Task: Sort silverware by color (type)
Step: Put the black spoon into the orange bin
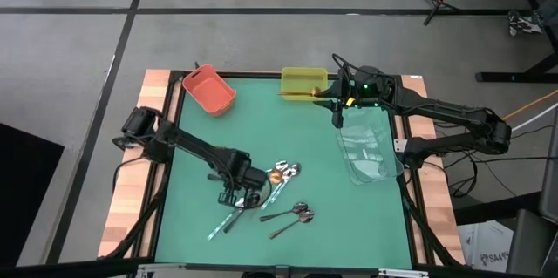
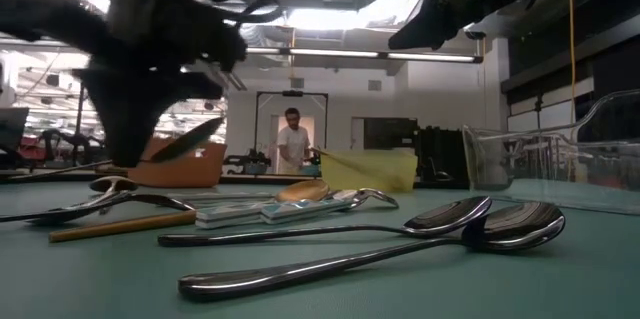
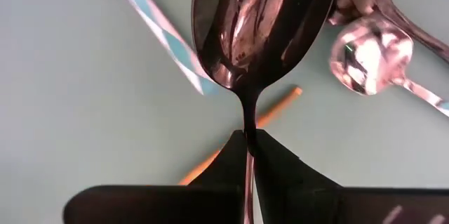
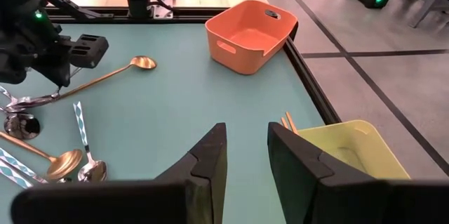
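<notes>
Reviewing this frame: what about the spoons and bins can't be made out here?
- Dark spoon in the left gripper: handle end hidden behind the fingers, left wrist view.
- Spoon pile: exact count unclear in the high view; the left arm covers part.
- Yellow bin: contents mostly cut off, right wrist view.
- Orange bin: inside hidden by its wall, low view.

The left gripper (image 3: 247, 140) hangs low at the bench's near middle, fingers pinched together. The right gripper (image 4: 247, 143) waits far back, fingers parted.
</notes>
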